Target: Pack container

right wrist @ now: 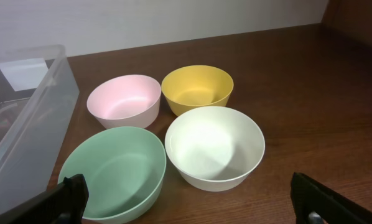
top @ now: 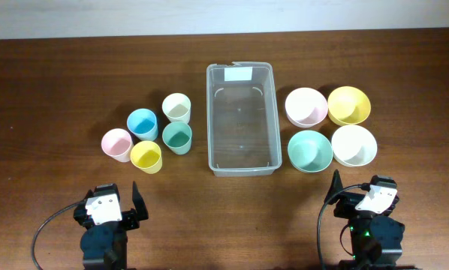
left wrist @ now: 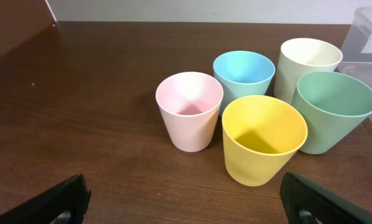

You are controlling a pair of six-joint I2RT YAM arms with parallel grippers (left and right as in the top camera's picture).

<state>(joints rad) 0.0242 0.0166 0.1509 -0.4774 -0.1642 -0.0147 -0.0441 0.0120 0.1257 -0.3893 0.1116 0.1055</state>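
Container (top: 240, 171) at the centre of the table (top: 52, 90), empty, label end away from the arms. Five cups (top: 142, 122) (pastel) stand to its left, four bowls (top: 309, 150) to its right. Left gripper (left wrist: 185, 202) and right gripper (right wrist: 192, 202): fingers spread wide, holding nothing.

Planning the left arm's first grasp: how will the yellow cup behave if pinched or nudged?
The yellow cup looks like smooth plastic, so probably light and slippery. It tapers to a narrower base, so a high push may tip it. The green cup stands close beside it; a nudge could shove that too.
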